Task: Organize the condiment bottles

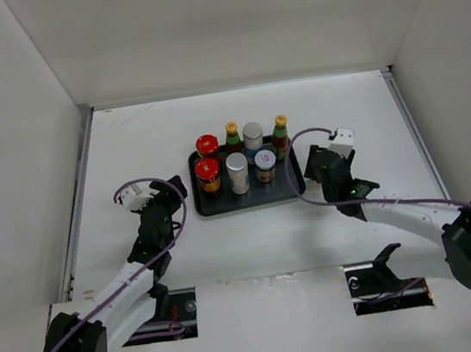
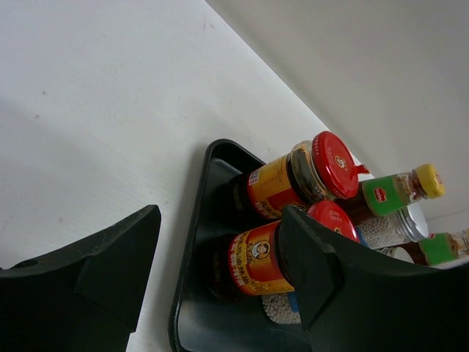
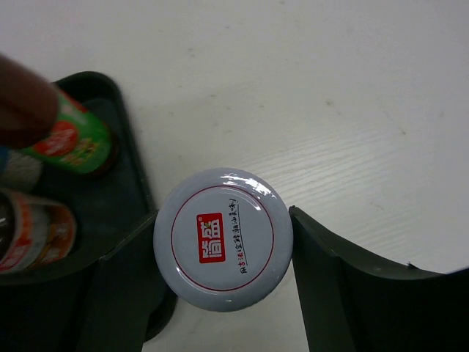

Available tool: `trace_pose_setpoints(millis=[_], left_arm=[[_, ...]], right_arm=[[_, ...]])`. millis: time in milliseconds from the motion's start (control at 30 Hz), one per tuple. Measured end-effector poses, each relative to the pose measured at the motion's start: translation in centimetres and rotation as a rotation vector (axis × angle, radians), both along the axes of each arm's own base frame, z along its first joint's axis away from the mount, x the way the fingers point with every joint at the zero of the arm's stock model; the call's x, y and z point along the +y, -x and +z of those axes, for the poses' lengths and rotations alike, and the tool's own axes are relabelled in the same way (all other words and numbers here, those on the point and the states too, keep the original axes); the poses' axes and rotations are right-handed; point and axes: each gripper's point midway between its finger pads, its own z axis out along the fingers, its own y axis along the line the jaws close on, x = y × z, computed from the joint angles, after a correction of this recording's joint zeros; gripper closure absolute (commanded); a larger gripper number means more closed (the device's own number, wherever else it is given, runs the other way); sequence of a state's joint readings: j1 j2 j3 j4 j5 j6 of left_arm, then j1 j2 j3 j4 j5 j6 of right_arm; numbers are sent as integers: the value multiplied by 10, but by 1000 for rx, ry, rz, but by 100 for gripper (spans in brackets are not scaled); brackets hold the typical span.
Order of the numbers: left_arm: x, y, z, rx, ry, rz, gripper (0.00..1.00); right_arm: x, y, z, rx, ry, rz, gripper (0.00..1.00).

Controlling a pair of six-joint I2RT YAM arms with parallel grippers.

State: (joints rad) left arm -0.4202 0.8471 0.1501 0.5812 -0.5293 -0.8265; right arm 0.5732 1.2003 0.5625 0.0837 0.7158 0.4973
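White-lidded jar (image 3: pixel 223 220) is squeezed between the two fingers of your right gripper (image 3: pixel 223 246), right at the tray's (image 3: pixel 132 165) right edge. If you slide it in too low, its bottom could hit the rim and tip over, or it could bump the green bottle (image 3: pixel 69 143) just inside the tray. Your right arm reaches out to the tray's right side with the gripper tilted well away from straight down, and your left gripper (image 2: pixel 209 253) hangs wide open, holding nothing, by the tray's left side near the red jars (image 2: pixel 293 183).
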Motion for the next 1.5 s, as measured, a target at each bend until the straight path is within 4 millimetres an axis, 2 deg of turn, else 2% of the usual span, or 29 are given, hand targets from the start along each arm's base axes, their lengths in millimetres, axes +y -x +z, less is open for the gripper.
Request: trace_pose_setpoints(millis=[200, 267, 367, 500, 600, 700, 933, 1133, 1233, 1300, 1367, 1400, 1500], left_arm=[[0, 0, -1, 2, -1, -1, 28], [0, 0, -1, 2, -2, -2, 23], [0, 0, -1, 2, -2, -2, 15], [0, 0, -1, 2, -2, -2, 0], [0, 0, -1, 2, -2, -1, 0], [0, 0, -1, 5, -3, 1, 0], [3, 0, -11, 37, -25, 12, 0], [6, 0, -10, 34, -26, 26, 0], [10, 2, -1, 7, -17, 44, 0], [12, 3, 5, -8, -12, 52, 0], [13, 2, 8, 3, -23, 61, 0], [13, 1, 9, 16, -31, 66, 0], [10, -4, 17, 53, -55, 78, 0]], right_arm=[[67, -7, 36, -89, -22, 167, 47], [84, -12, 37, -98, -27, 198, 47], [98, -18, 23, -79, -15, 221, 46], [99, -19, 2, -34, 26, 229, 44], [100, -19, -2, -28, 29, 231, 38], [103, -20, 0, -36, 17, 238, 29], [111, -26, 6, -73, -26, 248, 24], [117, -29, 6, -83, -51, 259, 10], [117, -28, 17, -106, -70, 261, 4], [114, -25, 34, -145, -99, 260, 3], [107, -19, 57, -203, -139, 255, 7], [104, -16, 68, -233, -159, 251, 17], [86, -7, 94, -328, -222, 218, 73]])
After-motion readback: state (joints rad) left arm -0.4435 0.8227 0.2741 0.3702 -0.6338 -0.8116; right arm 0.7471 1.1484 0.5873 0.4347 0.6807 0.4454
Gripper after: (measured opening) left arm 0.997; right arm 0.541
